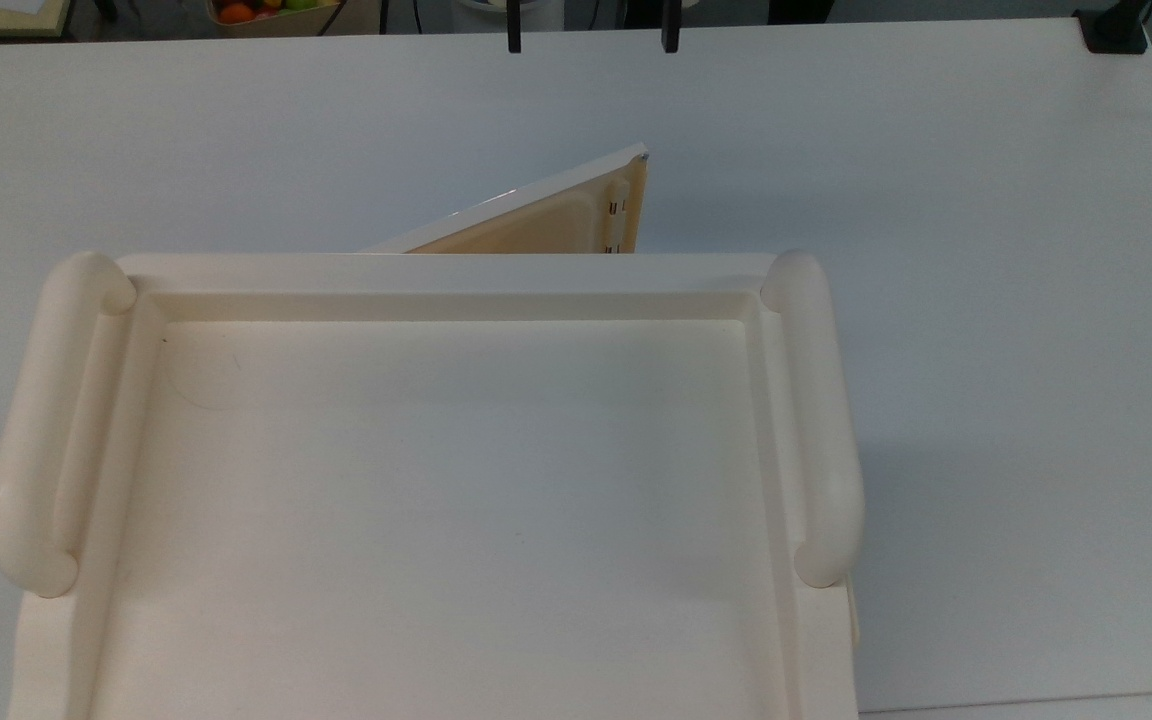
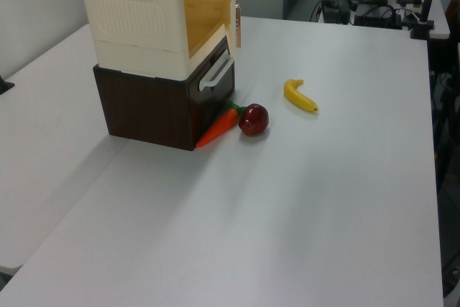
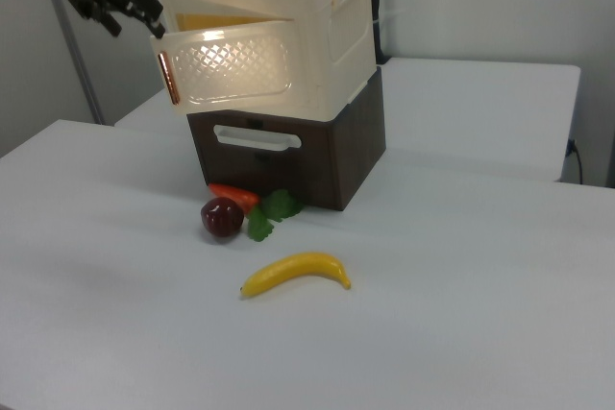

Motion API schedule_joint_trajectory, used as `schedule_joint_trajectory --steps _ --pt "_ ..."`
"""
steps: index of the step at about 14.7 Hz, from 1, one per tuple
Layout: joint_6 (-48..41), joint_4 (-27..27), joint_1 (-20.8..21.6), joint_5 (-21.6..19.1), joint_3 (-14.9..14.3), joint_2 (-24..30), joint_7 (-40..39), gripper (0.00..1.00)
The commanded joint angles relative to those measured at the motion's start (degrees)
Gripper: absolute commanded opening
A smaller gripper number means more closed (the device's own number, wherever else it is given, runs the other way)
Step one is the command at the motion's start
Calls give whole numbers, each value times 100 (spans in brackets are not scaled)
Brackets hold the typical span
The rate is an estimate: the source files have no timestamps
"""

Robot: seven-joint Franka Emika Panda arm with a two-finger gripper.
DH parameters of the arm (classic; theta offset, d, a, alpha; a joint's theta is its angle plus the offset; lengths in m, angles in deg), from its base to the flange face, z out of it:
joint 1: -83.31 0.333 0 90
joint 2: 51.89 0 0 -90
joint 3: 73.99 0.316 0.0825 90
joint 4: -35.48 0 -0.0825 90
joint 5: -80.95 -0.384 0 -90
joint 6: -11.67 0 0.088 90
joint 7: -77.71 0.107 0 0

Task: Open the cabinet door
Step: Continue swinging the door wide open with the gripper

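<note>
Cabinet door [image 1: 546, 215] ajar, claw [image 1: 589, 35] apart (spread)

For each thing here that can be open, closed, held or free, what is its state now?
cabinet door: partly open, swung outward, not held.
gripper: open, clear of the door.
drawer in the dark base: closed.
banana: lying free on the table.
apple: free, beside the carrot.

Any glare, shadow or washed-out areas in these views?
Top view: the cabinet casts a soft shadow on the table at the top view's right. Right view: the cabinet door glows brightly. Left view: even light.
</note>
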Motion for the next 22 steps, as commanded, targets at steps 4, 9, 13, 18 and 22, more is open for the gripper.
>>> schedule_joint_trajectory --steps 4,9,13,18,22 --pt "2064 60 89 -70 43 -456 -49 100" --pt "2621 -63 89 9 61 -764 -75 100" --pt "2385 -194 97 0 69 -756 -137 100" --pt "1813 -282 97 -61 96 -756 -313 100" --pt "1286 -265 89 -79 104 -685 -418 100"
